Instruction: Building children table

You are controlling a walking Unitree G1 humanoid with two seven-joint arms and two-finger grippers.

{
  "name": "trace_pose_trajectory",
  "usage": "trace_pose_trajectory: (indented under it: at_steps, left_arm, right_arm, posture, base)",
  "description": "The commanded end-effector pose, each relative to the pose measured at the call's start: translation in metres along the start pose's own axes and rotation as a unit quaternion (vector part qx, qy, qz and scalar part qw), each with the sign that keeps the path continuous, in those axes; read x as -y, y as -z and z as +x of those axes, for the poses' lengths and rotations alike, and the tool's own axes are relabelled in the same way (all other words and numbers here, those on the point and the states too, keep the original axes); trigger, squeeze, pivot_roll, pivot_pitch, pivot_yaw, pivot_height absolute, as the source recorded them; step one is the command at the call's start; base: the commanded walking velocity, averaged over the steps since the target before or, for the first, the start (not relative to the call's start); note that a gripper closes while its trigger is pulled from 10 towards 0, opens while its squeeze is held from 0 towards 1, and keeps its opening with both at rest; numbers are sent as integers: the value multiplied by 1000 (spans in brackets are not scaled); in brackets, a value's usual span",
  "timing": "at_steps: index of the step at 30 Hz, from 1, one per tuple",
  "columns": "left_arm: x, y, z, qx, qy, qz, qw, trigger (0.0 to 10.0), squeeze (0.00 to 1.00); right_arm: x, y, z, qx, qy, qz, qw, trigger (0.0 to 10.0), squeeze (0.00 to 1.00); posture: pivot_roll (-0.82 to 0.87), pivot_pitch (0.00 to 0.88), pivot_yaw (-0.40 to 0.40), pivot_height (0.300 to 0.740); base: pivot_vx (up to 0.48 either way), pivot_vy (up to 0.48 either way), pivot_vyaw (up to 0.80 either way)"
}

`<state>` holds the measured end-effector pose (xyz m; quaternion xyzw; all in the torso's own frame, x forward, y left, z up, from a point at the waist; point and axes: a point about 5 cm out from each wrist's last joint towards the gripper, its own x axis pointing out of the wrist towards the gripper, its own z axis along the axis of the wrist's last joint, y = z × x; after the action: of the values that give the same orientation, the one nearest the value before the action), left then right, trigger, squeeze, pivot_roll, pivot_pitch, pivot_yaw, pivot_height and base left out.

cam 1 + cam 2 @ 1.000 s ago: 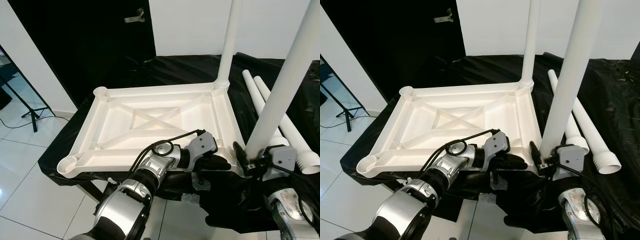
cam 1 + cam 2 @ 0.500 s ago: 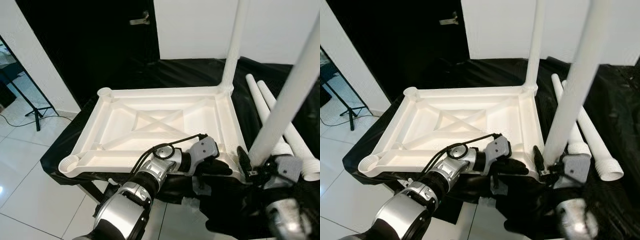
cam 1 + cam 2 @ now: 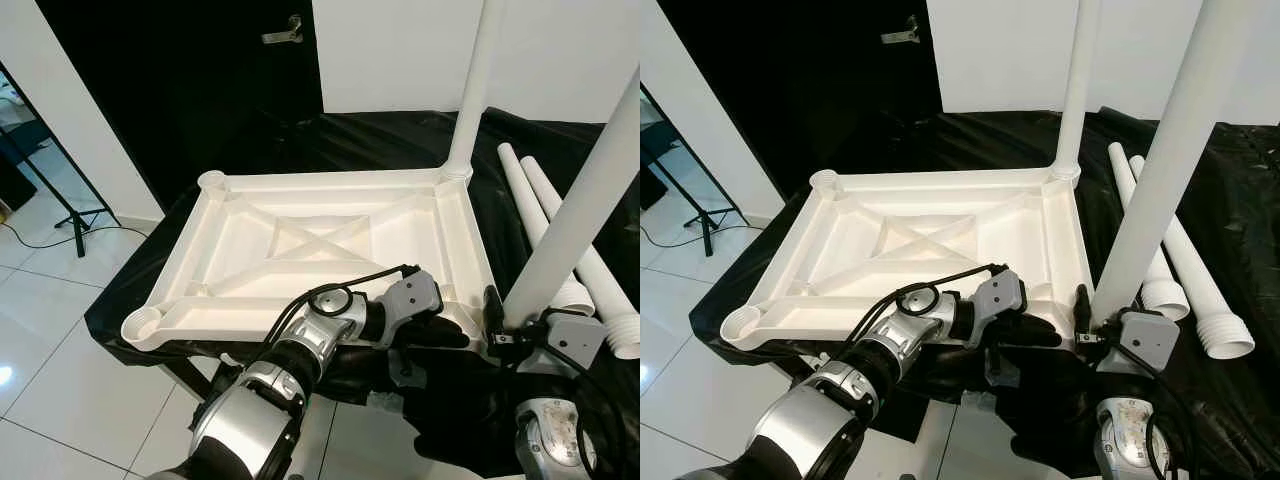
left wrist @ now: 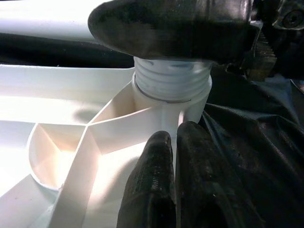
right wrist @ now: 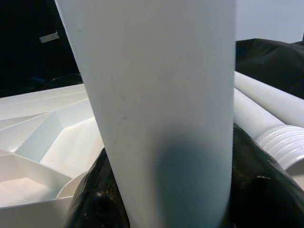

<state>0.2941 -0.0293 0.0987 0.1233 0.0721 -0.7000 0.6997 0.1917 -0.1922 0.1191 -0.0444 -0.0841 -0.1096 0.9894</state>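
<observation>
A white plastic tabletop (image 3: 330, 250) lies upside down on a black cloth (image 3: 400, 140), its ribbed underside facing up with a crossed brace in the middle; round sockets sit at the corners, the near left socket (image 3: 142, 325) and the far left socket (image 3: 211, 181) both open. At the far right corner a white leg (image 3: 474, 80) stands upright in its socket; at the near right corner a second leg (image 3: 1160, 170) rises, tilted slightly to the right, its threaded end sitting in the near right socket (image 4: 166, 107) with several threads visible above the rim. The right gripper (image 3: 1092, 312) is clamped around this second leg close to its base, one black finger (image 5: 259, 190) on each side of the white tube. The left gripper (image 3: 450, 333) lies low along the tabletop's near edge, reaching right toward that same corner; its two black fingers (image 4: 152, 190) are closed on the tabletop's near rim, tips resting against the outside of the near right socket. On the right, two spare legs (image 3: 545, 215) lie side by side on the cloth, threaded ends (image 3: 1225, 335) pointing near, just beside the tabletop's right edge. A black door (image 3: 200, 70) stands in the far wall; a tripod stand (image 3: 60, 200) is on the tiled floor (image 3: 50, 370) at the left.
</observation>
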Motion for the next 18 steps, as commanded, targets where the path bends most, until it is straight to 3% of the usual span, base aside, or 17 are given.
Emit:
trace_pose_trajectory:
  at_steps: [1,3,4,7,8,10,11,14,15,18]
  left_arm:
    - [10,43,-6,-76,-52,-73,993,10000,0]
    - [10,44,-7,-76,-52,-74,993,10000,0]
    - [10,45,-7,-77,-52,-74,993,10000,0]
    - [11,45,-7,-77,-53,-75,993,10000,0]
    - [11,45,-6,-76,-54,-76,993,10000,0]
    - [11,45,-6,-75,-54,-76,993,10000,0]
    - [11,44,-5,-74,-55,-77,993,10000,0]
    - [11,44,-4,-72,-55,-78,993,10000,0]
    - [12,44,-4,-72,-55,-79,993,10000,0]
    - [12,44,-4,-72,-55,-79,993,10000,0]
  right_arm:
    - [23,5,-10,-12,61,-37,997,9451,0]
    - [22,5,-9,-16,51,-42,998,10000,0]
    - [19,4,-9,-11,28,-38,999,10000,1000]
    - [14,3,-5,-7,-23,-32,999,10000,1000]
    - [10,2,0,-3,-70,-30,997,10000,824]
    - [9,2,2,-2,-84,-29,996,10000,824]
    - [8,1,4,3,-108,-30,994,10000,0]
    - [5,2,9,-3,-195,-26,980,10000,0]
    - [8,4,10,-18,-241,-18,970,10000,0]
    - [9,4,10,-21,-250,-16,968,10000,0]
  posture:
    - [34,0,87,740]
    - [33,0,85,740]
    - [34,0,83,740]
    - [33,0,78,740]
    - [34,0,74,740]
    - [34,0,74,740]
    - [34,0,70,740]
    - [34,0,69,740]
    - [34,0,67,740]
    - [34,0,66,740]
  base:
    - [0,0,0]
    - [0,0,0]
    - [0,0,0]
    - [0,0,0]
    - [0,0,0]
    - [0,0,0]
    - [0,0,0]
    - [0,0,0]
    - [0,0,0]
    - [0,0,0]
